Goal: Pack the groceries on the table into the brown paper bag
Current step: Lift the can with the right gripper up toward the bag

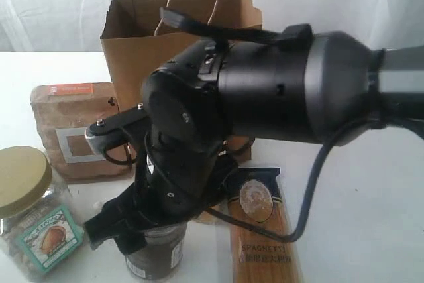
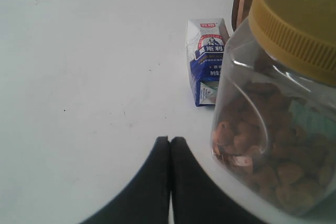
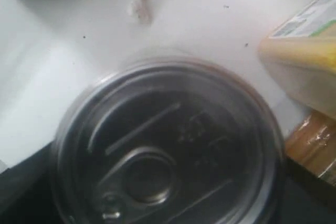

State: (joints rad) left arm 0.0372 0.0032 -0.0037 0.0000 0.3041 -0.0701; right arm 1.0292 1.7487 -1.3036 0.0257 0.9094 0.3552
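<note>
My right gripper (image 1: 152, 236) reaches down over the dark pull-tab can (image 1: 156, 253), which stands at the front of the table. In the right wrist view the can's top (image 3: 168, 145) fills the space between the jaws, and a dark finger presses each side of it. A yellow bottle (image 3: 304, 61) and the spaghetti packet (image 1: 262, 230) lie close beside the can. My left gripper (image 2: 169, 140) is shut on nothing, low over the white table (image 2: 79, 77), next to the gold-lidded jar (image 2: 273, 129) and the blue-white carton (image 2: 206, 61). The brown paper bag (image 1: 139, 44) stands open behind.
The brown pouch with a grey label (image 1: 73, 130) leans to the left of the bag. The jar (image 1: 33, 210) sits at the front left, close to the can. My right arm's black body hides much of the middle of the exterior view.
</note>
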